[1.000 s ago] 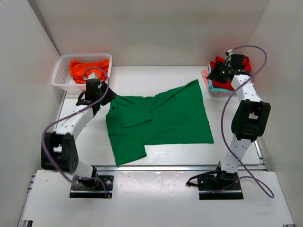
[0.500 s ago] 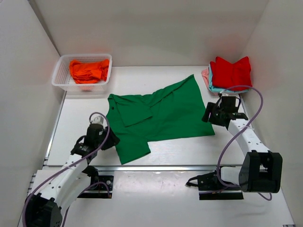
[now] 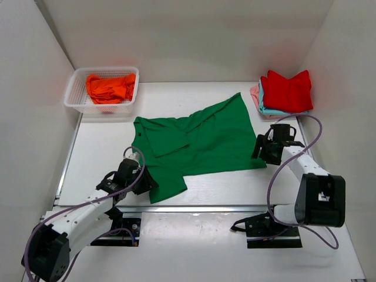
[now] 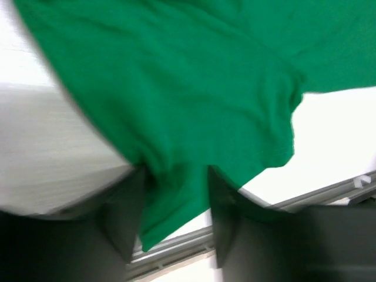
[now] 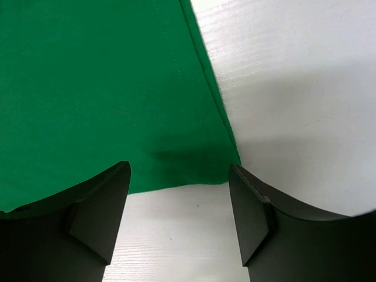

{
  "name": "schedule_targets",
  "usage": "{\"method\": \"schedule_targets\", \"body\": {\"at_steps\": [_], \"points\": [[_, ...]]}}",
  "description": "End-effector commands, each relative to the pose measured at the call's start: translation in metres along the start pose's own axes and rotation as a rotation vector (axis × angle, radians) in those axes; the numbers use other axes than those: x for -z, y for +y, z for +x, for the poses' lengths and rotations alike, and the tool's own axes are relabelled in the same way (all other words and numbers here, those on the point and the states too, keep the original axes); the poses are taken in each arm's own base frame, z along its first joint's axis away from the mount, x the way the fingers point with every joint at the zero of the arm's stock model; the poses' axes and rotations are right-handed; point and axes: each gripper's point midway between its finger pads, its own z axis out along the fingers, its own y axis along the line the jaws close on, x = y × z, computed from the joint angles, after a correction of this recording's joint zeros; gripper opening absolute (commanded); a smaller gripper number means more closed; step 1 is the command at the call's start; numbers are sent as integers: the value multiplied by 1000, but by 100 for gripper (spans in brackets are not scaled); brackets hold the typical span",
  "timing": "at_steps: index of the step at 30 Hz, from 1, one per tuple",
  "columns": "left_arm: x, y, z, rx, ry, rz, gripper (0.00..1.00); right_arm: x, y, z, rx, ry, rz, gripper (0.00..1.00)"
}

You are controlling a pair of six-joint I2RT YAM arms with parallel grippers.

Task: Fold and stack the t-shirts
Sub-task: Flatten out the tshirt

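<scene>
The bright green t-shirt (image 3: pixel 200 141) lies spread out and partly rumpled on the middle of the white table. My left gripper (image 3: pixel 142 179) is low at its near left corner. In the blurred left wrist view the gripper (image 4: pixel 175 176) has its fingers (image 4: pixel 120 217) apart with green cloth (image 4: pixel 176 88) lying between them. My right gripper (image 3: pixel 262 150) is at the shirt's right near corner. In the right wrist view it (image 5: pixel 179 170) is wide open, its fingers (image 5: pixel 97 211) astride the hem corner (image 5: pixel 223 167), not touching the cloth.
A white mesh basket (image 3: pixel 73 97) at the back left holds an orange shirt (image 3: pixel 110 87). A folded stack at the back right has a red shirt (image 3: pixel 286 89) on top with light blue and pink edges (image 3: pixel 258 97) beneath. A metal rail (image 3: pixel 205 208) runs along the table's near edge.
Both arms have swung from the back of the table down to the shirt's near side. In the last half second my left gripper slid right onto the shirt's corner.
</scene>
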Motion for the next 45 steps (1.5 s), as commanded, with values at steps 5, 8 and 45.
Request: {"method": "schedule_targets", "body": {"at_steps": [5,8,45], "points": [[-2,12,38,-37,183,-43,10,-25,-3,-11,-57,18,30,65],[0,8,32,-21,163,-25,0,-37,-3,-3,-48,61,57,63],[23,-175,-420,-117,-401,206,0,92,123,-364,113,-510,-185,0]]}}
